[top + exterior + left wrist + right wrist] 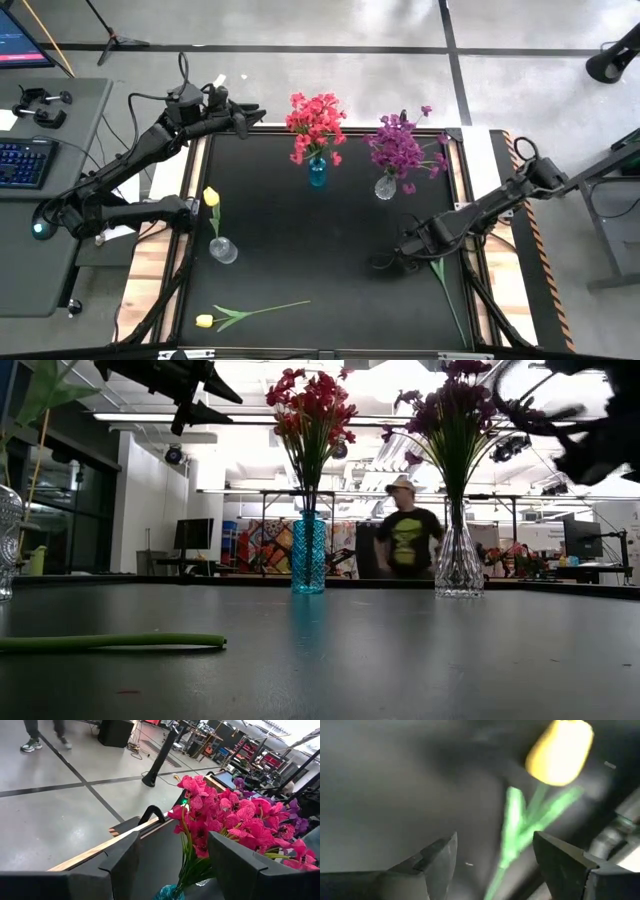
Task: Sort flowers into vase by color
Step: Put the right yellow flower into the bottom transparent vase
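Right gripper (495, 857) down low near the right edge of the bench, fingers spread wide above a yellow tulip (560, 752) stem, not pinching yet. Left gripper (172, 865) gaping open too, hovering by the red flowers (225, 817) at the far edge.

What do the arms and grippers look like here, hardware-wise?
Both are dark, near-black jointed arms with black cables looping off the links. The left arm and right arm look alike. The left gripper and right gripper each carry two flat, angular dark fingers with chamfered tips. No markings are visible.
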